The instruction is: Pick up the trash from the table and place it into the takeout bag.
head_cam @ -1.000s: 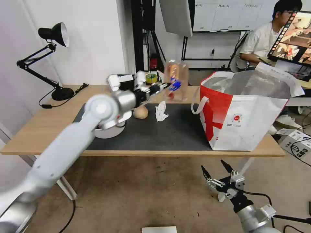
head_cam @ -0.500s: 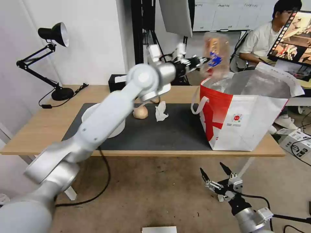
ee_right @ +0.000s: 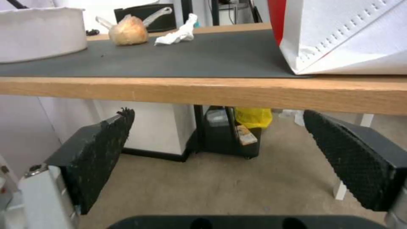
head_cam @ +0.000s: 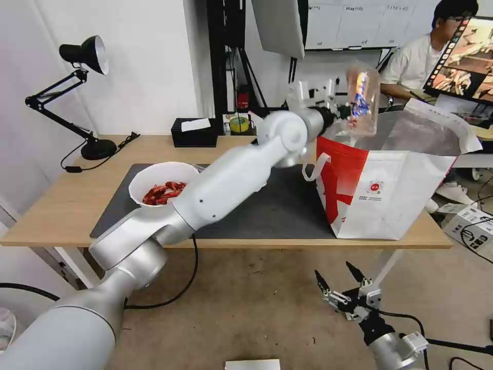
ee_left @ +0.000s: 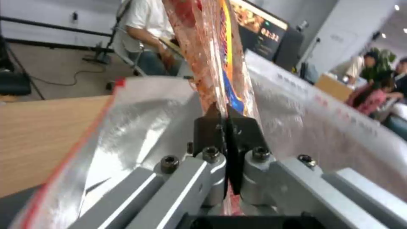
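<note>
Right gripper (head_cam: pixel 343 285): low, in front of the worktop's near edge and below it, fingers (ee_right: pixel 97 156) spread wide with nothing between them
Worktop (head_cam: pixel 61 205): light wood, with a dark grey mat (head_cam: pixel 277 205) laid across the middle
Bowl (head_cam: pixel 160 183): white, red crayfish shells inside, on the mat's left part
Bag with beige lump (ee_right: pixel 128 29): on the mat, just beside the tissue
Tissue (ee_right: pixel 178 33): crumpled, white, on the mat between the lump and the takeout bag
Takeout bag (head_cam: pixel 390 190): stands open on the right end of the worktop, red side panel toward the mat, foil lining showing
Left gripper (head_cam: pixel 343 109): arm stretched across the worktop, over the bag's open mouth; fingers (ee_left: pixel 244 133) pressed tight on the plastic tray
Plastic tray (head_cam: pixel 362 100): clear, held on edge above the bag's opening, not yet inside
</note>
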Motion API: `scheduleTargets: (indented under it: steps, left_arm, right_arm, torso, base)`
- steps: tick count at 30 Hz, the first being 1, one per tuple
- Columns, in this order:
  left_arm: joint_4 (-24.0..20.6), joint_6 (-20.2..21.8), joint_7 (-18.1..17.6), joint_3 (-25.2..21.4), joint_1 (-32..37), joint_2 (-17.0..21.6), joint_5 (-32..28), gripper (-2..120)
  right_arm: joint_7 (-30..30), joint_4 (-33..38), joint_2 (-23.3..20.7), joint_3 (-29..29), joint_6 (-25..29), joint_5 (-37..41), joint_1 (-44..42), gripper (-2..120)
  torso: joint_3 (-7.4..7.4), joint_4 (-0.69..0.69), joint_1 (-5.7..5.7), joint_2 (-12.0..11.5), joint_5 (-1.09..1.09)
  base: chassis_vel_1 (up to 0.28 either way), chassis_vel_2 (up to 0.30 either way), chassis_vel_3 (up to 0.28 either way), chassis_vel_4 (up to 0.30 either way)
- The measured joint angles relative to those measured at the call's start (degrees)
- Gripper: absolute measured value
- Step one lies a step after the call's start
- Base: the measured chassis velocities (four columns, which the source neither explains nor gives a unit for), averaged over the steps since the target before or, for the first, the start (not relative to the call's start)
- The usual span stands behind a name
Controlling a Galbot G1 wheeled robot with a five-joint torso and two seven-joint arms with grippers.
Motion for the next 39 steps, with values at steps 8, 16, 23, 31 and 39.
scheduleTargets:
  steps: [8,16,23,31,39]
  left_arm:
    - [-1.48,0.78,1.87,1.06,0.22,0.44,-0.10,2]
    - [-2.71,1.46,1.57,1.49,0.20,0.10,-2.16,29]
    - [-3.85,1.63,0.97,0.12,0.21,0.70,-3.37,57]
    - [-8.35,0.91,0.71,-1.91,-0.13,6.04,-5.07,82]
    - [-18.87,-5.51,2.43,-3.03,6.30,21.11,-1.92,100]
  right_arm:
    - [0.04,-0.70,-0.08,-0.78,0.00,0.07,0.47,100]
    - [0.04,-1.00,0.01,-1.05,0.02,0.07,0.54,100]
    - [0.05,-0.87,0.10,-1.58,0.00,0.05,0.90,100]
    - [0.05,-0.24,-0.12,-2.04,-0.30,0.03,1.35,100]
    - [0.16,0.49,-0.01,-2.67,-0.35,-0.50,1.92,100]
  torso:
    - [0.00,0.00,0.00,0.01,-0.01]
    - [-0.01,0.00,0.00,0.01,-0.01]
    - [-0.01,-0.01,0.00,0.01,-0.01]
    - [-0.01,0.00,0.00,0.01,-0.02]
    - [-0.01,0.01,0.00,0.01,-0.04]
  base:
    - [0.000,0.000,0.000,0.000]
    - [0.000,0.000,0.000,0.000]
    - [0.000,0.000,0.000,0.000]
    - [0.000,0.000,0.000,0.000]
    - [0.000,0.000,0.000,0.000]
